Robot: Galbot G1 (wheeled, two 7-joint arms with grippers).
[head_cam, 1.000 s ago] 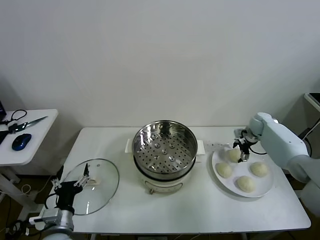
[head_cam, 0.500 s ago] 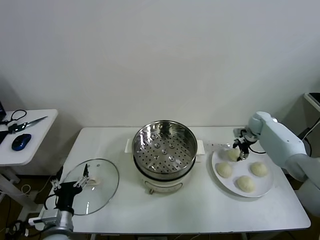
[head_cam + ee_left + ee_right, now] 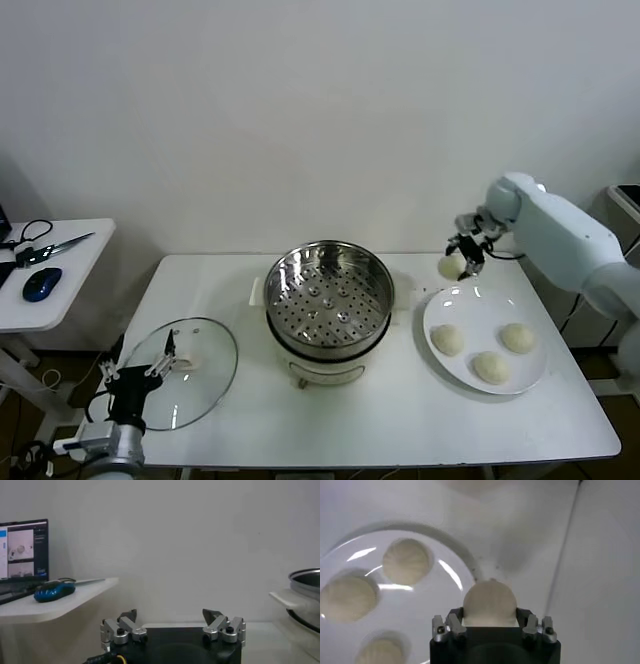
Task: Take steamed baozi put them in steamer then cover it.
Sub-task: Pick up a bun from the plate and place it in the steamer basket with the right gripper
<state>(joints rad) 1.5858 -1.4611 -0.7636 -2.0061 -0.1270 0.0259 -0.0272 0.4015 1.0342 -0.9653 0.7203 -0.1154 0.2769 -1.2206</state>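
While lifted above the worktop (image 3: 400, 415):
Right gripper (image 3: 466, 252): clamped on one bun (image 3: 450, 266), between steamer (image 3: 329, 300) and plate (image 3: 528, 382).
Plate: three buns.
Left gripper (image 3: 135, 375): fingers apart, idle by glass lid (image 3: 205, 385).

The whole white rectangular table (image 3: 380, 420) is being viewed from above by the head camera. The flat white round plate (image 3: 445, 575), shared with it (image 3: 440, 305), is being viewed closely downward by the right wrist camera; the left wrist camera is being aimed level, low.
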